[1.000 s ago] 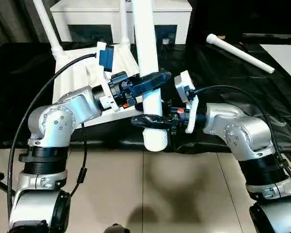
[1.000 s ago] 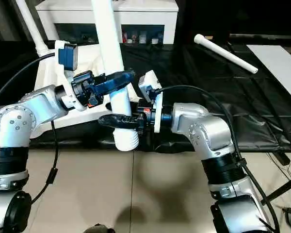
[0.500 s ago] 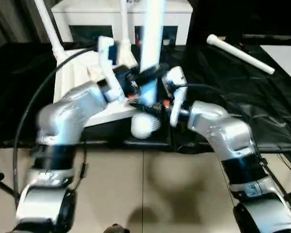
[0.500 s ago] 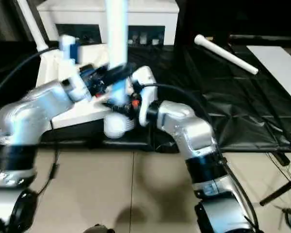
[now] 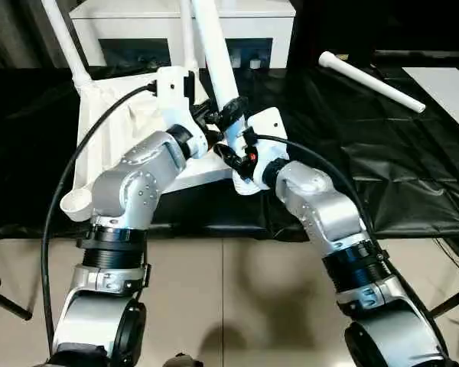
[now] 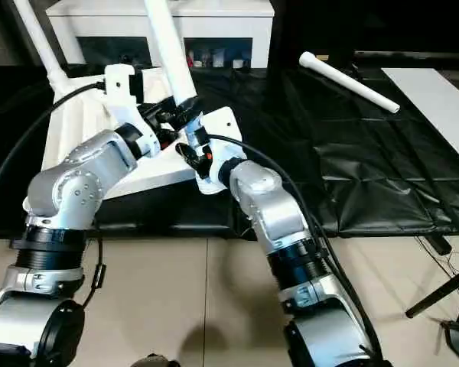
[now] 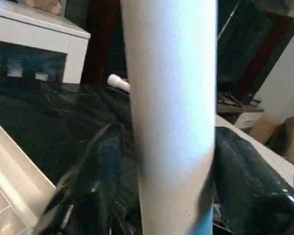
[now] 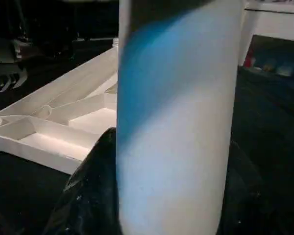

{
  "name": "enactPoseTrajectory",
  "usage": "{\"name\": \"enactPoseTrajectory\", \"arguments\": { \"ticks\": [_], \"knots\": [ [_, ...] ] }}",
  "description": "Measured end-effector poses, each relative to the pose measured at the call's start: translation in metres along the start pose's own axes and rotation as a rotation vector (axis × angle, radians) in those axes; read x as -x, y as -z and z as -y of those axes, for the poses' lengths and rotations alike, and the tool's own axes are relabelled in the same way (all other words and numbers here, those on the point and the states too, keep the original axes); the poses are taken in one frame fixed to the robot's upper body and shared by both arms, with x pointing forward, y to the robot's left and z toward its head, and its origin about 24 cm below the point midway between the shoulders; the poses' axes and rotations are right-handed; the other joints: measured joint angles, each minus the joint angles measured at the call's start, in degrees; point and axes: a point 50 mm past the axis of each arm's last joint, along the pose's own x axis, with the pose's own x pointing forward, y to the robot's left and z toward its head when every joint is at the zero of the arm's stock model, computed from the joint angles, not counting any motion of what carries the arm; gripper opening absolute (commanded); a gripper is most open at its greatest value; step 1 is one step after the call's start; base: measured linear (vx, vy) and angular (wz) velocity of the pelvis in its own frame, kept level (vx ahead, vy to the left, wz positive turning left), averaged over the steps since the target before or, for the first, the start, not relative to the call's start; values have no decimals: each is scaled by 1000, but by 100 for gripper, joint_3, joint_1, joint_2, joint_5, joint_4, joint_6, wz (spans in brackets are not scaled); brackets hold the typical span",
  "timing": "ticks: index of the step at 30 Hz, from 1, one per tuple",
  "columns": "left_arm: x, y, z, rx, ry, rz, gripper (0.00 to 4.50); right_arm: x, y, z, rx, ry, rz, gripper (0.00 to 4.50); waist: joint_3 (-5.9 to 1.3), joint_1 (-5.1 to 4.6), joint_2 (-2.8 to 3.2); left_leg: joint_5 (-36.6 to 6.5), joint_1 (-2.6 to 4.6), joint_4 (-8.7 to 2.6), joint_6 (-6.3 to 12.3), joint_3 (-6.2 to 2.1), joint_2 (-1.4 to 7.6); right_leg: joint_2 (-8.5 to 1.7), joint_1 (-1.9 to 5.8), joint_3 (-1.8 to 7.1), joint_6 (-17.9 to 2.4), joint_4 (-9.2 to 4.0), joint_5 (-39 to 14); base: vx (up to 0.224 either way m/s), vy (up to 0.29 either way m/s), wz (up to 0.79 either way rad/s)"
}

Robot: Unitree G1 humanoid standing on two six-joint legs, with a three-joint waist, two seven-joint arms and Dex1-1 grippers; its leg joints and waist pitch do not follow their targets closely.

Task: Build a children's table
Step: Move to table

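Holding leg (image 5: pixel 218 57) with both end effectors, stacked: left end effector (image 5: pixel 223 113) clamped higher on tube, right end effector (image 5: pixel 236 153) clamped lower, near threaded end. Two grips so I can steer tilted leg toward socket at near corner of tabletop (image 5: pixel 118 130), ribs up on bench (image 5: pixel 382 176). Spare leg (image 5: pixel 371 71) far right, well apart. Two legs look seated at far corners.

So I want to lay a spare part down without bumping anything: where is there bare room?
Free: the black sheet between the loose leg and the near edge. Crowded: the tabletop, where both tools clamp the held leg at its near right corner.
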Motion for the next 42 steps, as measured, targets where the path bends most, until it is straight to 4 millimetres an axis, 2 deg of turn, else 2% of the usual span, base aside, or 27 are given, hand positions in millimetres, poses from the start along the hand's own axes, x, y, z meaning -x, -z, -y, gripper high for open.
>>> {"name": "enactPoseTrajectory", "arguments": {
  "ticks": [3, 5, 21, 22, 24, 27, 30, 32, 33, 35, 38, 40, 42],
  "knots": [
    [2, -2, 2, 74, 43, 12, 242, -1, -2, -1, 12, 7, 18, 189, 1, -4, -1, 0, 2, 0, 0, 4, 0, 0, -1, 4, 0, 2, 0, 0, 0, 0],
    [2, -2, 3, 100, 63, 19, 207, -1, -2, 0, 15, 10, 23, 189, 1, -7, -1, 0, 3, 0, 0, 5, 0, 0, -1, 6, 0, 3, 0, 0, 0, 0],
    [10, -12, -4, 70, 98, 30, 190, -5, -9, -2, 60, -23, 60, 188, 3, -43, -3, 0, 4, -2, 0, 6, 0, 2, -3, 9, 0, 1, 0, 0, 0, 0],
    [10, -12, -4, 59, 101, 26, 225, -5, -8, -1, 59, -23, 59, 188, 3, -43, -3, 0, 3, -2, 0, 6, 0, 2, -3, 9, 0, 1, 0, 0, 0, 0],
    [9, -11, -3, 34, 98, 15, 259, -5, -7, -1, 57, -22, 54, 188, 3, -43, -3, 0, 3, -2, 0, 7, -1, 1, -3, 9, 0, 2, 0, 0, 0, 0],
    [8, -7, -1, 45, 102, -4, 264, -4, -8, 2, 55, -12, 61, 188, 3, -43, -3, 0, 4, -2, 0, 7, -1, 1, -2, 10, 0, 2, 0, 0, 0, 0],
    [4, -5, 0, 69, 81, -3, 302, -4, -8, 2, 57, -13, 65, 188, 3, -58, -3, 0, 4, -3, 0, 7, -1, 2, -3, 11, 0, 2, 0, 0, 0, 0],
    [1, -8, 1, 75, 71, 7, 301, -4, -8, 2, 56, -15, 65, 188, 3, -61, -3, 0, 4, -5, 0, 7, -1, 3, -4, 11, 0, 2, 0, 0, 0, 0],
    [1, -10, 1, 74, 68, 18, 325, -4, -8, 2, 56, -15, 65, 188, 3, -61, -3, 0, 5, -6, 0, 7, -1, 3, -4, 11, 0, 2, 0, 0, 0, 0],
    [1, -16, -1, 87, 63, 45, 271, -5, -9, 0, 53, -18, 68, 188, 3, -74, -3, 0, 9, -9, 0, 7, -1, 4, -4, 14, 0, 1, 0, 0, 0, 0],
    [4, -18, -4, 120, 60, 65, 265, -5, -8, 0, 55, -22, 67, 188, 3, -65, -3, 0, 8, -11, 0, 7, -1, 5, -6, 14, 0, 0, 0, 0, 0, 0],
    [4, -18, -5, 130, 62, 66, 229, -5, -8, 0, 56, -24, 66, 188, 3, -62, -3, 0, 8, -10, 0, 7, -1, 5, -6, 14, 0, -1, 0, 0, 0, 0],
    [5, -19, -5, 139, 70, 69, 227, -5, -8, 0, 58, -26, 66, 188, 4, -48, -5, 0, 7, -10, 0, 7, -2, 5, -6, 14, 0, -1, 0, 0, 0, 0]
  ]
}}
